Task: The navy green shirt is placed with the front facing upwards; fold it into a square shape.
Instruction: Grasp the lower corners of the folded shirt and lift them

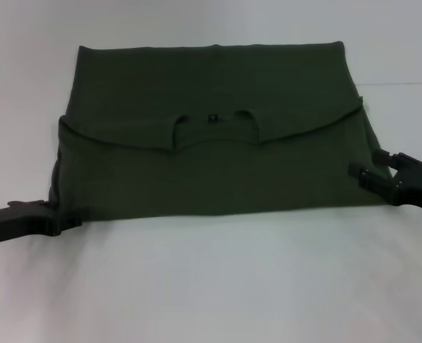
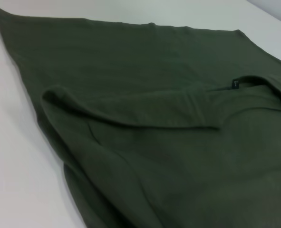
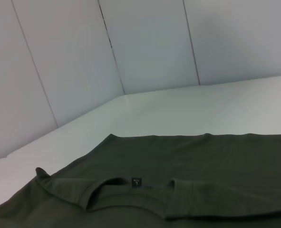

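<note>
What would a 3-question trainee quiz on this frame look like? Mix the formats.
1. True or false: the dark olive-green cotton shirt lies folded across its width, with the neckline edge laid over the body.
2. Multiple choice: where is the left gripper? A) at the shirt's near corner on the robot's left B) above the neckline C) off the white table
3. Short answer: which side of the shirt is the right gripper at, and is it open or shut?

Key: 1 true; 2 A; 3 the robot's right edge, near the front; open, fingers spread over the cloth's edge.
</note>
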Available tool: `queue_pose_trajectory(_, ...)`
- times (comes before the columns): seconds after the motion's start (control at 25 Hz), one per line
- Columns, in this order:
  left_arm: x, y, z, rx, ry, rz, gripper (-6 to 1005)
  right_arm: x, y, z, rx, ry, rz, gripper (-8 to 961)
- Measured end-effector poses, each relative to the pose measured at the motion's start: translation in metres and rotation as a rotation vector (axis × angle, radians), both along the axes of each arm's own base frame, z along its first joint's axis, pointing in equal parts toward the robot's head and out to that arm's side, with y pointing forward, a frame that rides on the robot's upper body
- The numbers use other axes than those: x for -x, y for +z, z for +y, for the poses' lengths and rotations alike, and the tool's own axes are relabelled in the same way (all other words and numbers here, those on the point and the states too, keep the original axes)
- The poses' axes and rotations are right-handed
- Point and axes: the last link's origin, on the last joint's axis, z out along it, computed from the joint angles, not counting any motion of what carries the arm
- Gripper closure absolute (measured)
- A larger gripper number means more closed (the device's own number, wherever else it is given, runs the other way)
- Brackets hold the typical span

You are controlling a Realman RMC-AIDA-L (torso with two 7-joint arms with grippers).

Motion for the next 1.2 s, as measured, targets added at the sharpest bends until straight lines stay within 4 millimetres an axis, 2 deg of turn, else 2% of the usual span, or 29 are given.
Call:
queue_pose_trajectory(0.44,0.001,0.001,0.003,-0.015,0.001,0.016,749,-0.007,0.003,-0.008,-0.006,-0.02,0.011,245)
queue_pose_trajectory(0.64,0.003,0.004,0.003,-0.031,0.007,0.017,938,-0.012,0.006,-0.012,-0.006,-0.043,0.02,245)
queue_pose_trajectory(0.92,0.003,0.008,0.004,-0.056,0.013,0.0,949,-0.031,0.015,-0.018,-0.062,-0.137,0.014,246)
queue_pose_trajectory(1.2,0.001,0.009,0.006,-0.057,0.008,0.0,956,-0.04,0.011,-0.016,-0.049,-0.217,0.006,246)
